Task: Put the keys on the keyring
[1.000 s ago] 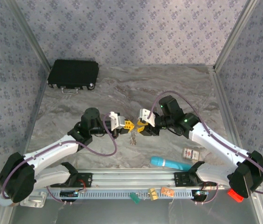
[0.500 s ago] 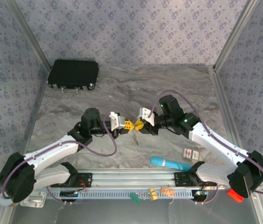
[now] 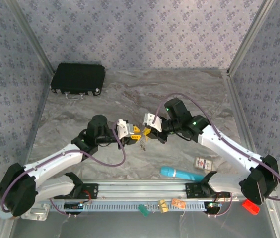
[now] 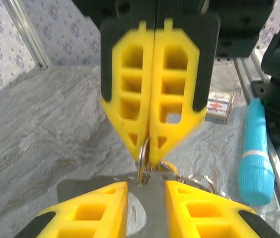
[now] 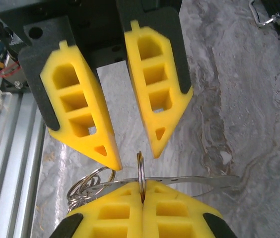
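Pinching the keyring [image 5: 140, 171] edge-up above the middle of the surface [image 3: 189, 94], the right tool [image 3: 147, 131] has its fingers pressed together on the thin wire, while the left tool [image 3: 135, 132] faces it, fingers apart and gripping nothing. Done well, I judge, the right holds the ring steady while the left takes the flat metal strip [image 5: 199, 179] beside it, seemingly a key, and slides it along the split without tangling the hanging loops [image 5: 88, 186]. Print on the small red-and-white box [image 3: 203, 162] by the near edge is unreadable; the black case [image 3: 78, 78] in the far left corner shows pale labels on its side.
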